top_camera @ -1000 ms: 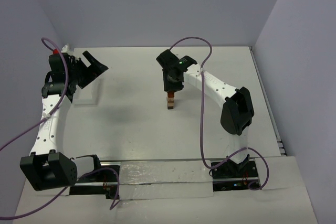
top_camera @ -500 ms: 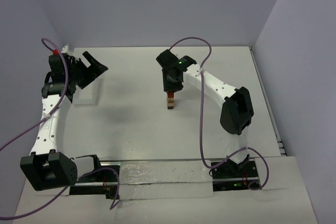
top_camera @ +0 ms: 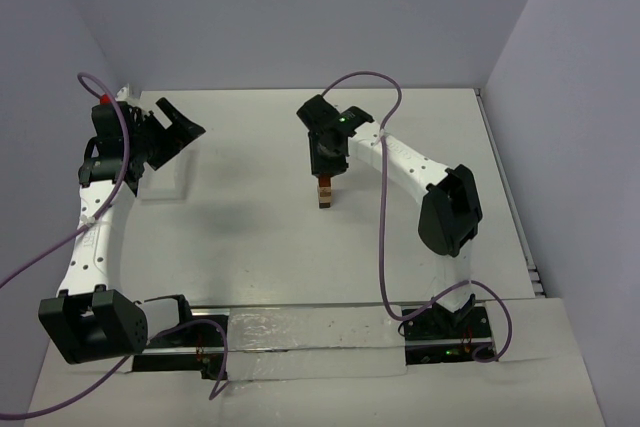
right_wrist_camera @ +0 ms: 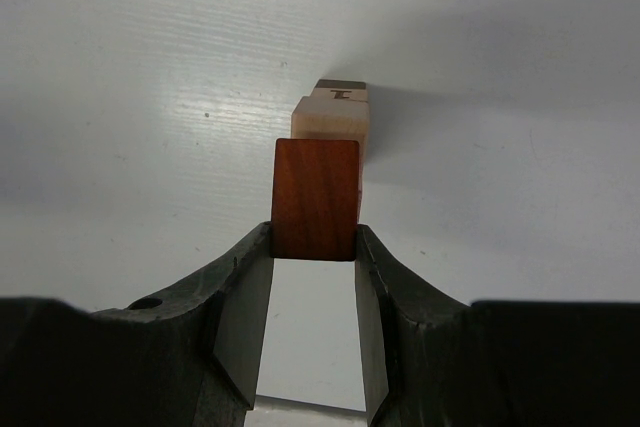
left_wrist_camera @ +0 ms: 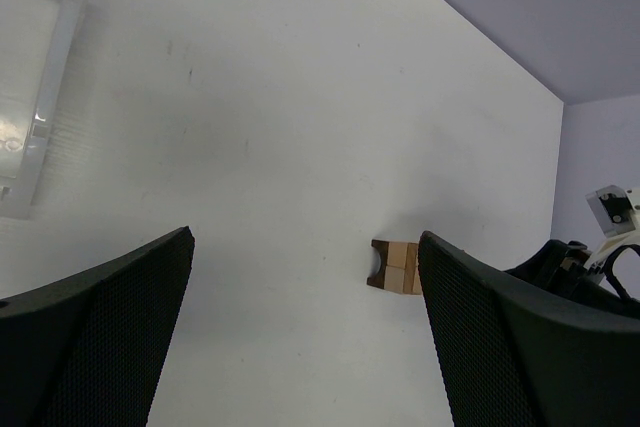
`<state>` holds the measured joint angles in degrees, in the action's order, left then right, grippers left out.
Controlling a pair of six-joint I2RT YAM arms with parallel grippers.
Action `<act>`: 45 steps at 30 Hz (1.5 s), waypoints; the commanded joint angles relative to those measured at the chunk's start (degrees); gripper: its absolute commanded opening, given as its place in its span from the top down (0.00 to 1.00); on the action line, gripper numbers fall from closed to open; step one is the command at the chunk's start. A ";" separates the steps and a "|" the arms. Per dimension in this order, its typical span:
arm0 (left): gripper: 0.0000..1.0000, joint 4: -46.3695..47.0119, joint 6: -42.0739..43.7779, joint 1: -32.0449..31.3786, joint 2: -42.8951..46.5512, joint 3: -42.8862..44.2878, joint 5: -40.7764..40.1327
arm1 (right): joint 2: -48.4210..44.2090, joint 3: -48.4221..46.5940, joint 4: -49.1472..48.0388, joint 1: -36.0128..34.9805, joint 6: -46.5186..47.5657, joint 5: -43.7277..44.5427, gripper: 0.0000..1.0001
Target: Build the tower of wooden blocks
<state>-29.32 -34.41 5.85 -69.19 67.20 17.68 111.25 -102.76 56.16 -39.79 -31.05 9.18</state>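
Right wrist view alone shows the right tool [right_wrist_camera: 314, 265] pinching a reddish-brown block [right_wrist_camera: 315, 199] over the wood block tower [right_wrist_camera: 330, 115]. From above, the tower stands mid-worktop [top_camera: 250, 237], its top hidden. Left tool [top_camera: 172, 129] spread near the far-left corner.

Open bench [top_camera: 250, 237] lay all round the wood block tower [top_camera: 324, 196], the one obstacle in the middle; right gripper [top_camera: 325, 180], fingers clamped on red-brown block [right_wrist_camera: 315, 199], hung directly over it, blocking the top. Far left sat clear tray [top_camera: 168, 185], near raised wide-open left gripper [top_camera: 184, 118]
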 commanded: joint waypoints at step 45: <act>0.01 3.31 -1.09 0.92 0.21 -0.40 1.85 | -0.22 -2.88 -0.97 1.21 0.90 -0.29 0.64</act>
<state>-28.86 -35.36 6.20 -69.19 66.57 18.28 111.87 -102.87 56.14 -39.05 -30.58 8.29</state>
